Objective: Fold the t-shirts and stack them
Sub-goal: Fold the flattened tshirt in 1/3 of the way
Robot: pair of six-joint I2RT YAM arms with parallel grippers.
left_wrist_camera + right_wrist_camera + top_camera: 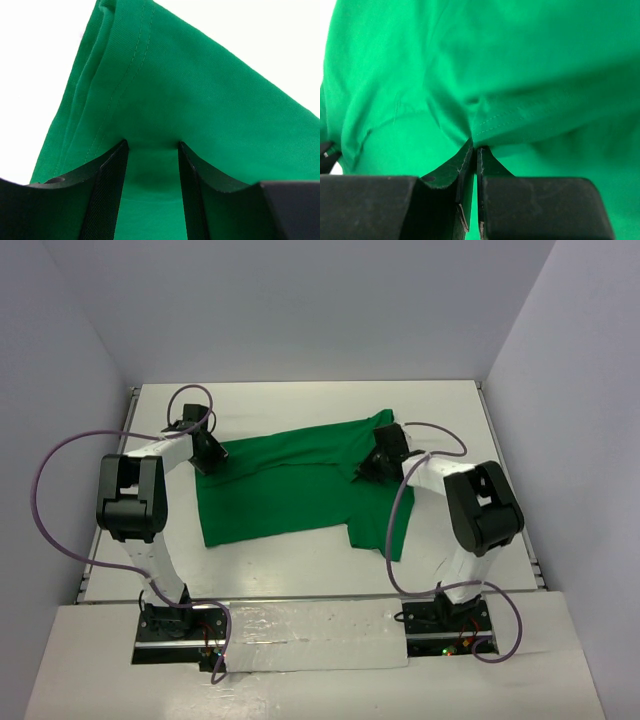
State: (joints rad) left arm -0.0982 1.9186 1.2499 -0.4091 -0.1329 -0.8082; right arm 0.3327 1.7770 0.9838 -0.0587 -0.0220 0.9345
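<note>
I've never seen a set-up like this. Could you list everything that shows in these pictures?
t-shirt: one, bright green, lying partly folded in the middle of the table.
table: one, white, under it all.
walls: three, pale grey, around the table.
cables: several, purple, looping beside each arm.
left arm: one, black and white, bolted at the near edge.
right arm: one, black and white, bolted at the near edge.
left end effector: one, black, half open, at the t-shirt's left edge.
right end effector: one, black, shut on a fold of the t-shirt's right side.
</note>
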